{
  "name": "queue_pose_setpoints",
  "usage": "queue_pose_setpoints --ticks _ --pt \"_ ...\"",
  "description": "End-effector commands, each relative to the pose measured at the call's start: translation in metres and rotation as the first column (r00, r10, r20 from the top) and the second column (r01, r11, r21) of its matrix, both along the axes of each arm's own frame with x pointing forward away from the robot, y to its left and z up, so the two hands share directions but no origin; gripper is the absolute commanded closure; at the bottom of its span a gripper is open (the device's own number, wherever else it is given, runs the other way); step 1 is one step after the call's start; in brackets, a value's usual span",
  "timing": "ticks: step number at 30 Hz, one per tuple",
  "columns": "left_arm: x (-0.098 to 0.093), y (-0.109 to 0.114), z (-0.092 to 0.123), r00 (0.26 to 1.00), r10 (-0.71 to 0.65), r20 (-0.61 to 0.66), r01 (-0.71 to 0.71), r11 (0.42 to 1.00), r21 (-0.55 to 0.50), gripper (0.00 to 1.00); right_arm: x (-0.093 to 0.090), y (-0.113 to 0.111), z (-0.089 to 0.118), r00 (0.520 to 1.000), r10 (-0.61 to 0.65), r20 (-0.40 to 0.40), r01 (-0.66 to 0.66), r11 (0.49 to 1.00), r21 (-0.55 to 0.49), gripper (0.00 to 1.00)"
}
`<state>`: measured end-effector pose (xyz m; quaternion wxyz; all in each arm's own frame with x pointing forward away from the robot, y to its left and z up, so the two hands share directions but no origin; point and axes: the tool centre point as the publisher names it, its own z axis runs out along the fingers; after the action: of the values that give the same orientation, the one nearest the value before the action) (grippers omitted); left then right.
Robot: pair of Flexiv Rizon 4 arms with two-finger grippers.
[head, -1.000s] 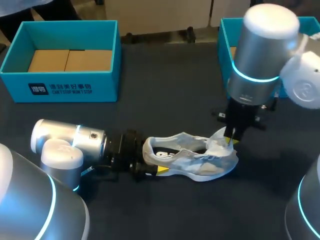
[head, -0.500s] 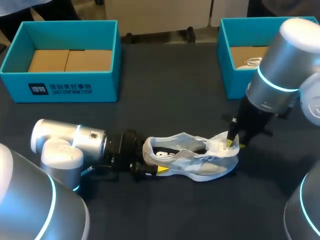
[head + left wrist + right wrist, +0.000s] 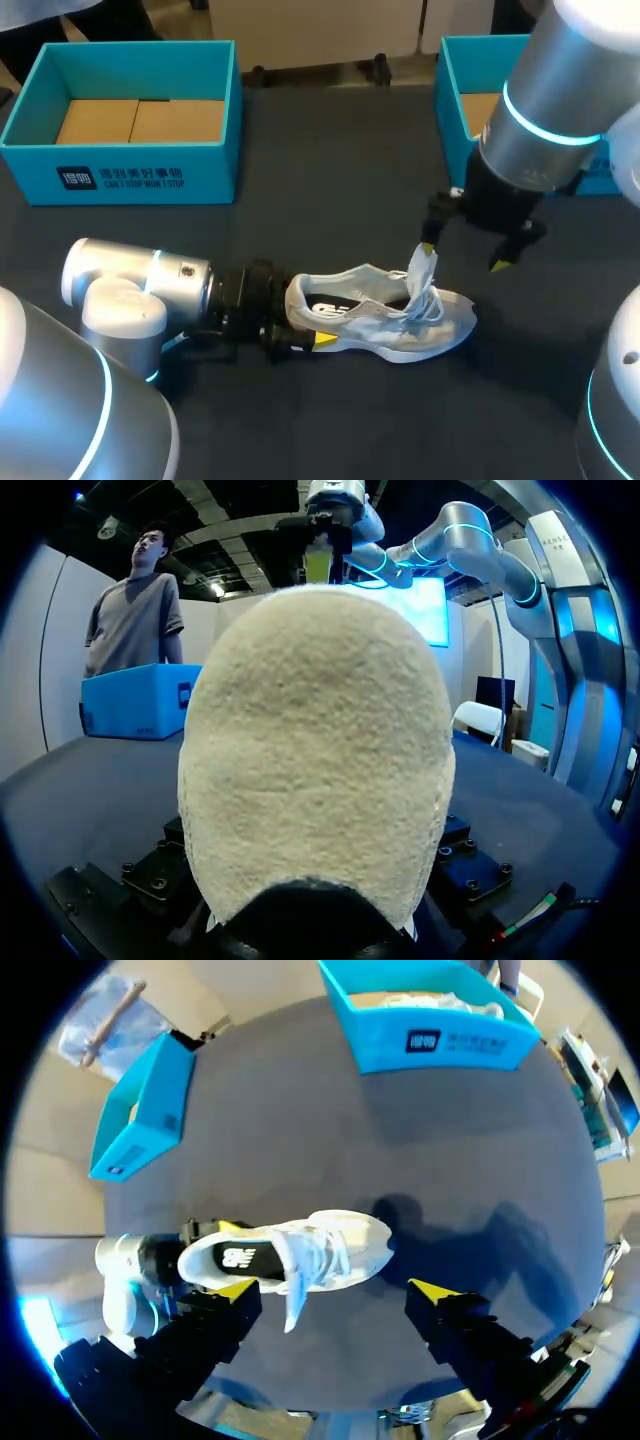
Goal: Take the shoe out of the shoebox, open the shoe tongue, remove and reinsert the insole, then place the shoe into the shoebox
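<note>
Dark-grey tabletop carries a teal shoebox and white shoe.

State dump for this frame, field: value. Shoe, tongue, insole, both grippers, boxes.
shoe: on the table, outside both boxes
tongue: raised, standing up
insole: inside the shoe
left gripper: shut on the shoe's heel
right gripper: open, above the tongue, holding nothing
left box: open, bare cardboard floor
right box: open, something white inside
</note>
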<state>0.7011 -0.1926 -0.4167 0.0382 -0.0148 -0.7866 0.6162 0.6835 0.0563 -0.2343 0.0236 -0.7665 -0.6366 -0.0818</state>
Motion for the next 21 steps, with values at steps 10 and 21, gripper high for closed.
queue_pose_setpoints --ticks 10,21 --pt "0.001 0.000 -0.001 1.000 -0.001 0.000 0.001 1.000 0.001 1.00 0.027 0.071 0.077 0.952 0.295 -0.080 -0.306 0.915 -0.263 0.64" --pt "0.001 0.000 -0.001 1.000 -0.001 0.000 0.001 1.000 0.001 1.00 0.012 0.114 0.069 0.680 0.730 -0.074 -0.710 0.630 -0.314 1.00"
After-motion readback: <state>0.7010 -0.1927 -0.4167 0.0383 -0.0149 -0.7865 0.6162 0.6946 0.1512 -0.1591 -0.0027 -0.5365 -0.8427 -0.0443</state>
